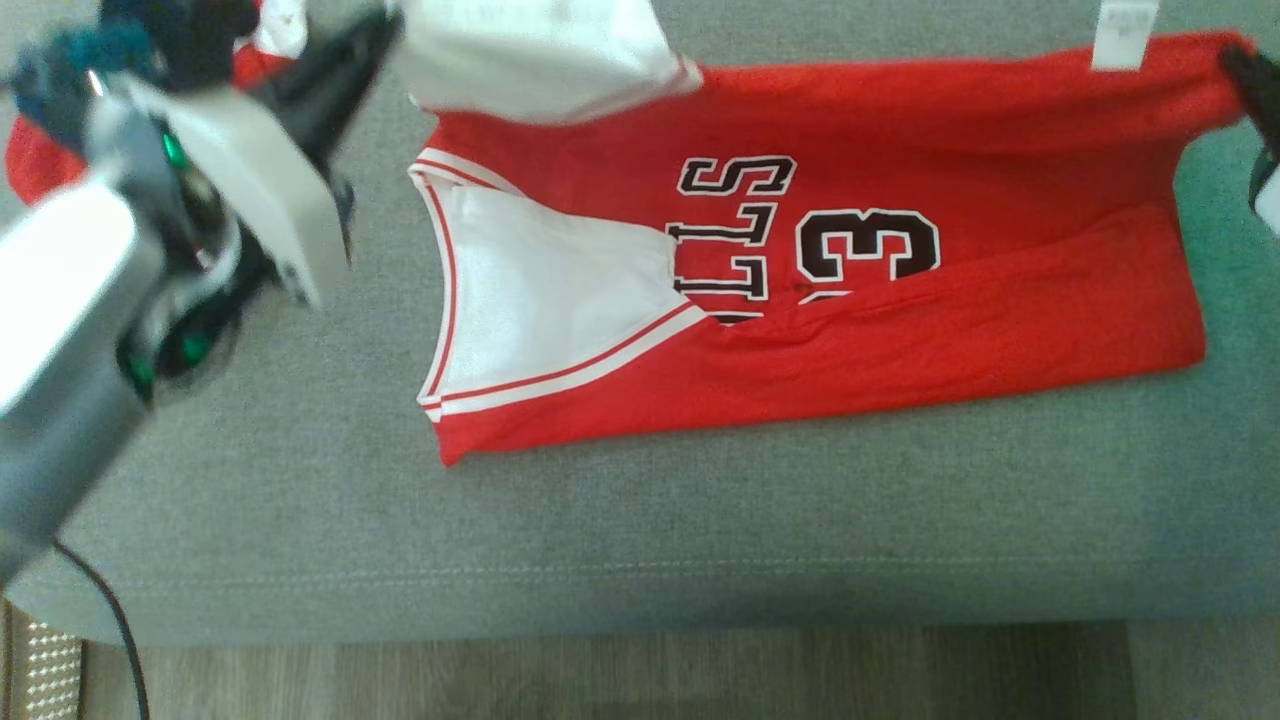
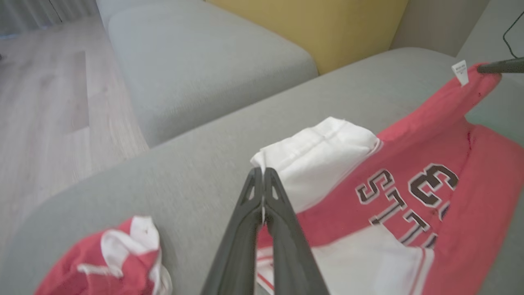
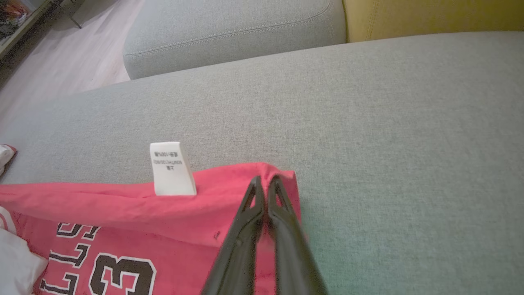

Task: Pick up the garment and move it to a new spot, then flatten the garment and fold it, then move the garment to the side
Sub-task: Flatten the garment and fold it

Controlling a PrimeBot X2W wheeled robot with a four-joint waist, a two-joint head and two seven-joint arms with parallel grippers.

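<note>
The garment (image 1: 900,330) is a red jersey with white shoulder panels and black lettering, spread across the grey cushion (image 1: 640,520), with its lower long edge folded over. My left gripper (image 2: 259,170) is shut on the white shoulder corner (image 2: 323,151), holding it raised at the head view's top left (image 1: 385,25). My right gripper (image 3: 266,178) is shut on the red hem corner beside the white label (image 3: 172,168), at the head view's top right edge (image 1: 1232,58). The far long edge hangs lifted between both grips.
A second crumpled red and white cloth (image 2: 110,254) lies on the cushion left of the jersey. Another grey seat (image 2: 196,61) and a yellow cushion (image 2: 327,24) stand behind. Wooden floor (image 1: 640,670) runs below the cushion's front edge.
</note>
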